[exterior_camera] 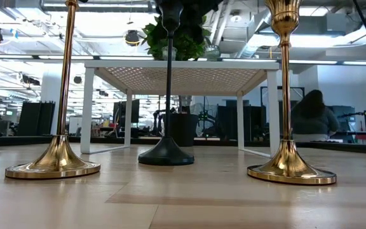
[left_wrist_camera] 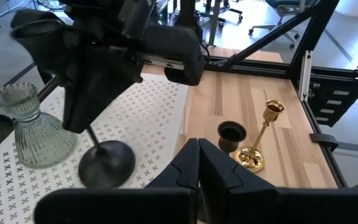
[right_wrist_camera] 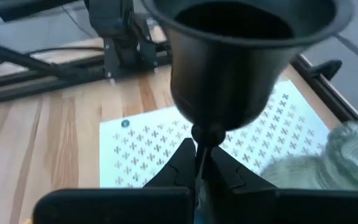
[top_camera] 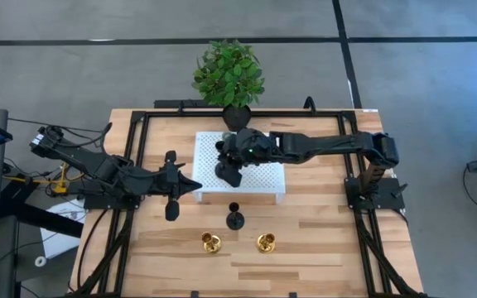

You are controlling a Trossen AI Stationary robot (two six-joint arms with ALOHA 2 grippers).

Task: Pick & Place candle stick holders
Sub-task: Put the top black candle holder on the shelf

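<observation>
High view: the right hand [top_camera: 237,157] sits above the white perforated platform [top_camera: 272,184] at mid-bench, its fingers clamped on the thin stem of a black candle stick holder with a flared cup [right_wrist_camera: 241,56]. That holder's round base [left_wrist_camera: 106,163] rests on the platform's surface, stem tilted, with the hand directly over it. The right arm [top_camera: 330,146] stretches level from its mount at the bench's right edge toward the centre. Just beside the held piece, also on the platform, stands a clear grey-green ribbed glass holder [left_wrist_camera: 31,124].

On the bare wooden bench [top_camera: 321,248], between the platform and the near edge, a second black holder with round base [top_camera: 234,218] stands upright. Nearer that edge, two shiny gold holders [top_camera: 211,242] [top_camera: 265,242] stand apart, one either side of it.

The left hand [top_camera: 190,187], fingers pressed together and holding nothing, points at the platform's left side from just beside it. Its arm [top_camera: 98,165] reaches in from the bench's left edge.

A green plant in a black pot [top_camera: 228,74] stands at the far edge, behind the platform.
</observation>
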